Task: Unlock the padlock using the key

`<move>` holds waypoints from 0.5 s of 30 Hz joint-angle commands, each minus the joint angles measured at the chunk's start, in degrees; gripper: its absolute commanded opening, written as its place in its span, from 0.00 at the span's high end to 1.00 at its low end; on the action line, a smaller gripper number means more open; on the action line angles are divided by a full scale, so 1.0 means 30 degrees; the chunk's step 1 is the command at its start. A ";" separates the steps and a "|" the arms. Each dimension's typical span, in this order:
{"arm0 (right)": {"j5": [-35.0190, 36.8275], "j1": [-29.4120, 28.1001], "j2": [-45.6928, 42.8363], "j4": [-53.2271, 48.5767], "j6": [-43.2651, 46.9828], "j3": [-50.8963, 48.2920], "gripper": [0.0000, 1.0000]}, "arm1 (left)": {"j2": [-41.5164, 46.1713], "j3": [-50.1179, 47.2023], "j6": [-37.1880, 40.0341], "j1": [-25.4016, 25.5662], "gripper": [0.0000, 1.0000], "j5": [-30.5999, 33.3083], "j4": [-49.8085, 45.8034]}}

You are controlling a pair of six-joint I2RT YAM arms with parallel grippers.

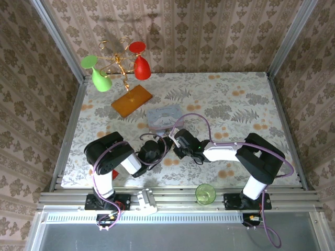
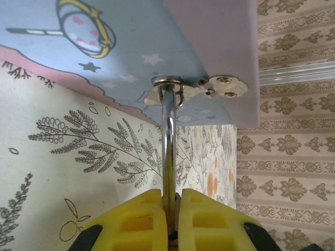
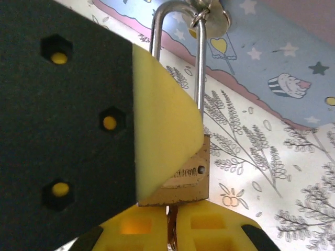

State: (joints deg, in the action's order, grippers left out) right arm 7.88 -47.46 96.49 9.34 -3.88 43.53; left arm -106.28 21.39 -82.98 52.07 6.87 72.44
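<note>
The brass padlock (image 3: 188, 175) hangs by its silver shackle (image 3: 199, 63) from the clasp ring (image 2: 167, 82) of the pale blue tin (image 1: 163, 116). My left gripper (image 2: 175, 209) is shut on the padlock's shackle, the rod (image 2: 168, 151) rising straight out between its yellow fingers. One of those fingers (image 3: 162, 120) covers the lock's left face in the right wrist view. My right gripper (image 3: 171, 230) sits directly under the padlock's base, shut on the key (image 3: 171, 222), a thin brownish sliver between its pads. From above, both grippers (image 1: 157, 145) (image 1: 175, 141) meet just in front of the tin.
An orange-brown wooden base lies behind the tin at the left. On it a wire stand holds a green glass (image 1: 101, 79) and a red one (image 1: 141, 67). A green cup (image 1: 205, 193) stands on the front rail. Patterned walls enclose the table.
</note>
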 commanded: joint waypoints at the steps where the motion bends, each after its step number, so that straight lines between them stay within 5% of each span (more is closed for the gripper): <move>1: -0.4341 0.1592 -0.0367 0.2474 -0.2442 -0.0991 0.95 | 0.0061 -0.0035 -0.0284 0.0192 1.00 -0.0811 0.0849; 10: -1.6693 0.6403 0.1963 1.2105 -1.1394 -0.2833 0.99 | 0.0241 -0.0299 0.0086 0.0148 1.00 -0.1152 0.0842; 15: -1.8769 0.7311 0.4294 1.7448 -1.5125 -0.3257 1.00 | 0.0181 -0.0813 0.0252 0.0114 1.00 -0.0756 0.0841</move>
State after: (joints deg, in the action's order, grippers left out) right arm -42.98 -28.01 107.53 44.40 -36.73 33.87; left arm -106.28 20.95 -82.76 51.99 6.57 73.34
